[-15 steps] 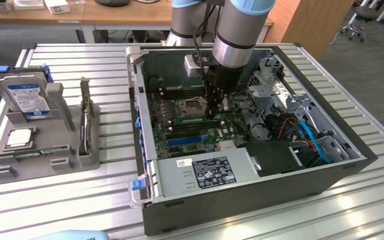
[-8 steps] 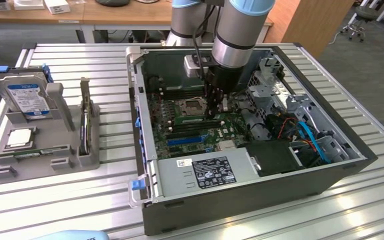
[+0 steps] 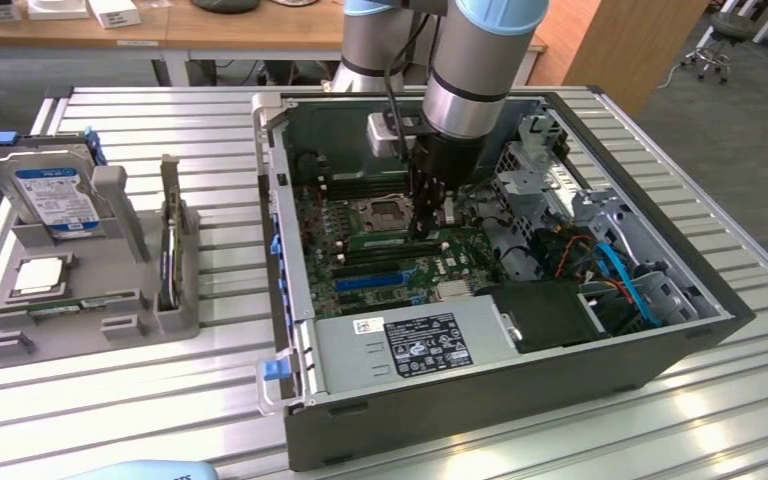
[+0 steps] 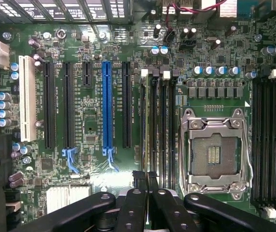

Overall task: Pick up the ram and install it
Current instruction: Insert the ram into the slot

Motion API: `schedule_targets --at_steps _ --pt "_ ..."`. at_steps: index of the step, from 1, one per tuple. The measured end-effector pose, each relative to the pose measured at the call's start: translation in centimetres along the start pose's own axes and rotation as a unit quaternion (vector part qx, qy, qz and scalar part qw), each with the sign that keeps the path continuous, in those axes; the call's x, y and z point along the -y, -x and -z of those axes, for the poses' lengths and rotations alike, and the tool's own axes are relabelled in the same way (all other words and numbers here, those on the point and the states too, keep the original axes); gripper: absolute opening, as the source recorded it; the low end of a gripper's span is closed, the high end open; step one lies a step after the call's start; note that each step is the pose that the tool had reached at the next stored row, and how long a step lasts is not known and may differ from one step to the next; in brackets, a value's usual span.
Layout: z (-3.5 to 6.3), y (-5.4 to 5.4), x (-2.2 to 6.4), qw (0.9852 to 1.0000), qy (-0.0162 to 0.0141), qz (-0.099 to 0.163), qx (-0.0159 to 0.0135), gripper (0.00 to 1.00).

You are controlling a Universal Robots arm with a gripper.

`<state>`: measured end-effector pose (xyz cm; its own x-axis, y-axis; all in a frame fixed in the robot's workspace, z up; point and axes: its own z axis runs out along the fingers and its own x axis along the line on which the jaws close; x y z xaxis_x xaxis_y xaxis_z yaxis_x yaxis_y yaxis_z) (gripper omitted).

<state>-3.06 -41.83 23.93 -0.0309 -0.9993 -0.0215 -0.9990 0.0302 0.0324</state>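
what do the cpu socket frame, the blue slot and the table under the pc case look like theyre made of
CPU socket frame: bare metal, likely steel; silvery with bright glints. Blue slot: moulded plastic by its look; even colour, matte. Table: probably aluminium; pale grey ribbed profiles with a dull sheen.

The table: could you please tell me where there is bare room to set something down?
Free: the table in front of the grey parts holder, and past the computer case at the exterior view's right. Crowded: inside the case, around the arm.
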Motion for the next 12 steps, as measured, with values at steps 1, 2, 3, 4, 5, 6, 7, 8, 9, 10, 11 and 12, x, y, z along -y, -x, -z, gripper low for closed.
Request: schedule_targets --at_steps 1,2,3,4,5,6,7,8,9,10,11,12 --pt "-0.04 0.0 0.0 1.0 0.0 0.0 0.0 0.12" --pt "-0.06 0.0 0.0 1.0 0.0 0.0 -0.0001 0.12" --pt "-0.07 -0.01 0.0 1.0 0.0 -0.001 -0.0001 0.12" --pt "-0.09 0.0 0.0 1.0 0.0 -0.001 -0.0001 0.12" --pt "-0.11 0.0 0.0 1.0 0.0 -0.001 0.0 0.12" --pt "-0.12 0.0 0.0 1.0 0.0 -0.001 0.0 0.12" --pt "-0.14 0.0 0.0 1.0 0.0 -0.001 0.0 0.12" --pt "-0.15 0.0 0.0 1.0 0.0 -0.001 0.0 0.12" --pt "-0.16 0.0 0.0 1.0 0.0 0.0 0.0 0.12" --pt "-0.17 0.0 0.0 1.0 0.0 0.0 -0.0001 0.12" --pt "-0.17 0.0 0.0 1.0 0.0 0.0 -0.0001 0.12" --pt "-0.17 0.0 0.0 1.0 0.0 0.0 -0.0001 0.12"
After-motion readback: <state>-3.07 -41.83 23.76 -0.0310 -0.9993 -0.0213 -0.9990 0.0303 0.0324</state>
